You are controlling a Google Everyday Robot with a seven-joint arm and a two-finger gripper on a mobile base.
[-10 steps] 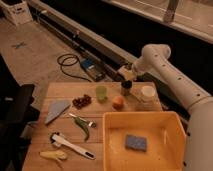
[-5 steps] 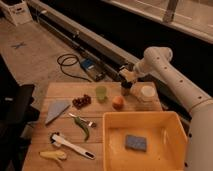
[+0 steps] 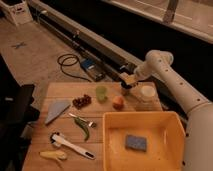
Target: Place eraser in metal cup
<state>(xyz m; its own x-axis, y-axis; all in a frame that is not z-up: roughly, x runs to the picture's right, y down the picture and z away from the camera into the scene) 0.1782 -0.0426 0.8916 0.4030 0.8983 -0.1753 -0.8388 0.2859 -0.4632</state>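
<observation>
My gripper hangs at the far edge of the wooden table, right over the small grey metal cup. It is opening to let go of the eraser, a pale tan block that shows between the fingers just above the cup's rim. The cup stands between the pale green cup and the white round container. The gripper partly hides the cup's top.
An orange fruit lies just in front of the metal cup. A yellow bin with a blue sponge fills the front right. Grapes, a grey wedge, a green pepper, a white-handled tool and a banana lie on the left.
The gripper, now letting go of the eraser, has come down slightly over the metal cup. Nothing else has moved.
</observation>
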